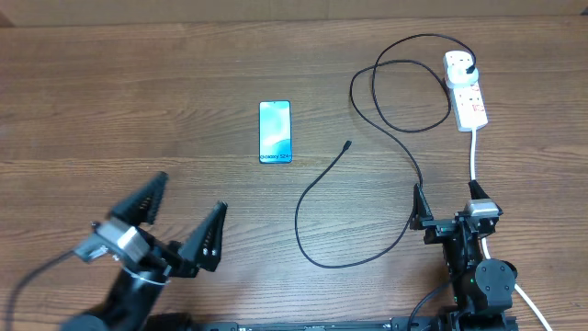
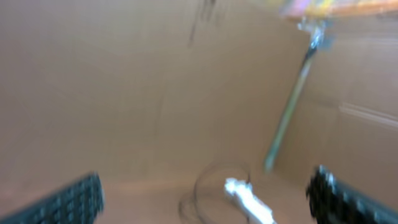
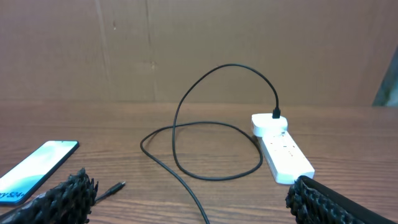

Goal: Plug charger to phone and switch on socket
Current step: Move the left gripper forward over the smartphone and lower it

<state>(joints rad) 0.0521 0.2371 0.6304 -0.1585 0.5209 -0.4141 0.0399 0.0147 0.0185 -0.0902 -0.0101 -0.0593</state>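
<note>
The phone (image 1: 275, 131) lies flat mid-table with its blue screen up, also at the left edge of the right wrist view (image 3: 37, 169). The black charger (image 1: 386, 119) loops across the table. Its free connector tip (image 1: 347, 144) rests right of the phone, apart from it, and its plug (image 1: 470, 69) sits in the white socket (image 1: 466, 92) at the back right. My left gripper (image 1: 184, 216) hovers open at the front left, holding nothing. My right gripper (image 1: 447, 204) is open in front of the socket (image 3: 283, 149), with the cable (image 3: 186, 106) and tip (image 3: 115, 186) ahead of it.
The socket's thick white cord (image 1: 474, 152) runs forward past my right arm. A brown cardboard wall (image 3: 199, 50) stands behind the table. The left wrist view is blurred: it shows the wall, a slanted pole (image 2: 289, 118) and the white strip (image 2: 249, 199).
</note>
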